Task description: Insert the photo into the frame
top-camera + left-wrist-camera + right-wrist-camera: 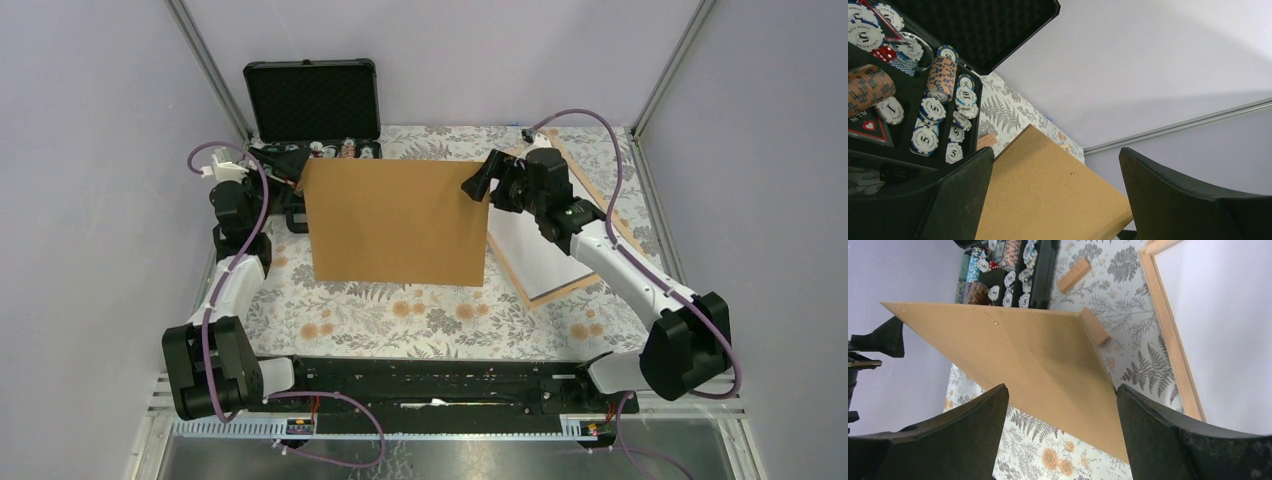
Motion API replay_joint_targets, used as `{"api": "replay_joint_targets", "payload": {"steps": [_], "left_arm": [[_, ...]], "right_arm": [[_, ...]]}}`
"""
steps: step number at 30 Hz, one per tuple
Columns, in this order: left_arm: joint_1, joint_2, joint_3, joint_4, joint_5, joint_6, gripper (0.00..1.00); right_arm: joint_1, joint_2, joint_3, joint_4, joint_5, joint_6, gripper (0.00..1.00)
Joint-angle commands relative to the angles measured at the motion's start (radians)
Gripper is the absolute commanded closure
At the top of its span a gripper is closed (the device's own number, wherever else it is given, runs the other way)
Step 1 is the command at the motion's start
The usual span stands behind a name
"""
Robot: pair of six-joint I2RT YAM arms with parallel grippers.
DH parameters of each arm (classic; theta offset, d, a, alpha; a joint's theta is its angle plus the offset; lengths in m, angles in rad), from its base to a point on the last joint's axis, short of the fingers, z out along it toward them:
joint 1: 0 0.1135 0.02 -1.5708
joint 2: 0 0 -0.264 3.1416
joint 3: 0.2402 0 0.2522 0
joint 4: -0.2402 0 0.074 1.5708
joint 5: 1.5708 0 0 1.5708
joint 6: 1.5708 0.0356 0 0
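Observation:
The frame point(566, 291) of pale wooden strips lies flat at the right, under my right arm, and shows in the right wrist view point(1170, 335). A white sheet point(532, 255) fills it, matching the photo's plain back; no picture side shows. The brown backing board point(395, 222) sits raised at the table's middle, in the air above a small wooden block point(1095, 327). My left gripper point(296, 187) is open at the board's far left corner, the board point(1048, 195) showing between its fingers. My right gripper point(487, 185) is open at the far right corner, above the board point(1038, 360).
An open black case point(312, 100) of poker chips stands at the back left, close to my left gripper point(1055, 200). Another small wooden block point(1074, 275) lies on the floral cloth beside the case. Metal posts and lilac walls close in the sides.

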Motion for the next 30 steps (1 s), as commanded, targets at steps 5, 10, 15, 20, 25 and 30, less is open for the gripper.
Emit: {"api": "replay_joint_targets", "payload": {"steps": [5, 10, 15, 20, 25, 30], "left_arm": [[-0.087, -0.018, 0.011, 0.02, 0.288, -0.095, 0.01], [-0.088, -0.07, -0.04, 0.049, 0.323, -0.102, 0.01], [-0.092, -0.171, -0.058, -0.045, 0.319, 0.009, 0.01], [-0.102, -0.261, -0.102, -0.028, 0.282, 0.075, 0.01], [-0.113, -0.25, -0.098, 0.06, 0.289, 0.061, 0.01], [-0.126, -0.204, -0.047, 0.12, 0.291, 0.043, 0.01]], "right_arm": [[0.044, -0.098, 0.027, 0.23, -0.187, -0.091, 0.14], [0.044, -0.131, -0.053, 0.284, -0.273, -0.17, 0.14], [0.044, -0.185, -0.141, 0.34, -0.337, -0.267, 0.13], [0.043, -0.212, -0.234, 0.428, -0.326, -0.347, 0.12], [0.043, -0.183, -0.186, 0.437, -0.312, -0.353, 0.12], [0.044, -0.167, -0.105, 0.432, -0.296, -0.352, 0.11]]}}
